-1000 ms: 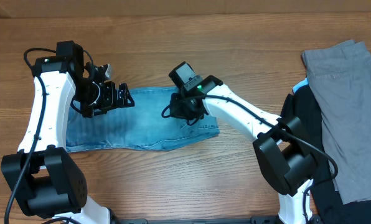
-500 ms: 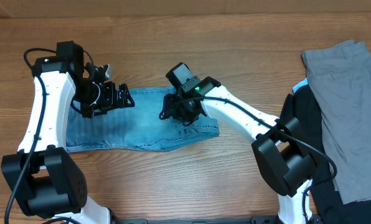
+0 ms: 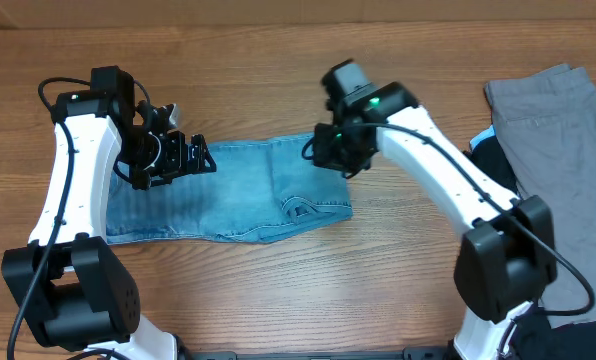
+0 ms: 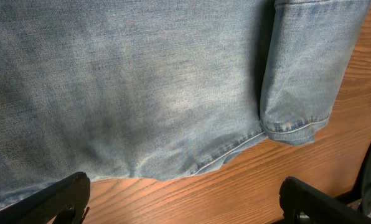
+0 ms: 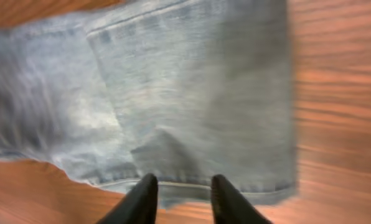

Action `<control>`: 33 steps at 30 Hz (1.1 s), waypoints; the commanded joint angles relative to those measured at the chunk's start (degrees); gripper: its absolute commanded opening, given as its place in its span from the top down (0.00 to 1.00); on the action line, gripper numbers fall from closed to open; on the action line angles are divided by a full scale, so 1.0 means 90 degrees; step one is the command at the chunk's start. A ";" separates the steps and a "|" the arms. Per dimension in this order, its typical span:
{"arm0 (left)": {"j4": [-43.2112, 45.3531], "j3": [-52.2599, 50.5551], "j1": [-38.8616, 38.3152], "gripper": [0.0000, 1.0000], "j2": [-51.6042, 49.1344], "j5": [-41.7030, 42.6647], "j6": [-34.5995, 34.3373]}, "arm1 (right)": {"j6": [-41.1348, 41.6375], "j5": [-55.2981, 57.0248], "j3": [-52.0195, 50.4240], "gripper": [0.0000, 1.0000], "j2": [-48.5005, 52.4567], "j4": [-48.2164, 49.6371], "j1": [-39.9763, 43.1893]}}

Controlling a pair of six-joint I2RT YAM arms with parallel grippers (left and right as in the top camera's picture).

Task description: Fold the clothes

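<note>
The clothes in hand are light blue denim jeans (image 3: 228,195), lying folded into a flat strip across the table's middle. A curled, stitched edge shows near their right end. My left gripper (image 3: 206,157) hovers over the jeans' upper left part, jaws wide open and empty. In the left wrist view the denim (image 4: 142,81) fills the top, and the left gripper (image 4: 188,202) spans bare wood. My right gripper (image 3: 315,153) hangs above the jeans' upper right corner. In the right wrist view the right gripper (image 5: 182,199) is slightly open, nothing between its fingers, with the folded denim (image 5: 192,93) below.
A grey garment (image 3: 553,130) lies at the far right on a black garment (image 3: 483,165). Bare wooden table (image 3: 278,70) runs behind the jeans, and a narrower strip lies in front of them.
My right gripper let go of the jeans' folded layer, rose and moved right and back to their upper right corner. The fold's front corner is still curled up. The left arm has not moved.
</note>
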State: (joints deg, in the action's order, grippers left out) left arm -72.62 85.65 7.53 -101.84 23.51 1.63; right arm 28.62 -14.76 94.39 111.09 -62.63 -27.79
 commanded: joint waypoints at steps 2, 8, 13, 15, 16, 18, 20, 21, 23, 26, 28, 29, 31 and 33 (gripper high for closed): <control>0.0000 0.0080 0.0017 0.00 -0.0005 0.0002 -0.0058 | -0.0260 -0.0056 -0.0539 0.84 -0.0029 0.0272 -0.0102; 0.0000 0.0080 0.0017 0.00 -0.0005 0.0002 -0.0058 | 0.0223 -0.0724 -0.1622 0.90 0.0017 0.1511 -0.0374; 0.0000 0.0080 0.0017 0.00 -0.0005 0.0002 -0.0058 | 0.0884 -0.1217 -0.2441 0.91 0.0019 0.2810 -0.0918; -0.0002 0.0080 0.0017 0.00 -0.0005 0.0002 -0.0061 | 0.0903 -0.1188 -0.2450 0.92 0.0019 0.2883 -0.1105; -0.0002 0.0080 0.0017 0.00 -0.0005 0.0002 -0.0058 | 0.0950 -0.1173 -0.2446 0.93 0.0017 0.2914 -0.1188; -0.0002 0.0080 0.0017 0.00 -0.0005 0.0002 -0.0058 | 0.1093 -0.1146 -0.2431 0.96 0.0015 0.2958 -0.1299; -0.0005 0.0080 0.0017 0.00 -0.0005 0.0002 -0.0058 | 0.1090 -0.1078 -0.2378 0.96 0.0005 0.2905 -0.1299; -0.0005 0.0080 0.0017 0.00 -0.0005 0.0002 -0.0058 | 0.1090 -0.1027 -0.2341 0.96 0.0002 0.2861 -0.1294; -0.0005 0.0080 0.0017 0.00 -0.0005 0.0002 -0.0058 | 0.1078 -0.0843 -0.2176 0.96 -0.0056 0.2642 -0.1219; -0.0007 0.0080 0.0017 0.00 -0.0005 -0.0010 -0.0058 | 0.0988 -0.0561 -0.1885 0.96 -0.0233 0.2288 -0.1076; -0.0005 0.0078 0.0017 0.00 -0.0005 -0.0022 -0.0058 | 0.0984 -0.0403 -0.1724 0.96 -0.0393 0.2205 -0.0984; 0.0000 0.0078 0.0017 0.00 -0.0005 -0.0019 -0.0058 | 0.0959 -0.0342 -0.1659 0.95 -0.0457 0.2217 -0.0940; 0.0007 0.0078 0.0017 0.00 -0.0005 -0.0019 -0.0058 | 0.0857 -0.0294 -0.1513 0.89 -0.0527 0.2348 -0.0835; 0.0017 0.0078 0.0017 0.00 -0.0005 -0.0019 -0.0058 | 0.0818 -0.0296 -0.1450 0.83 -0.0527 0.2616 -0.0719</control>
State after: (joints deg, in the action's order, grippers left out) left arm -72.62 85.65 7.53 -101.84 23.49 1.63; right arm 36.99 -19.31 78.52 109.36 -41.10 -35.62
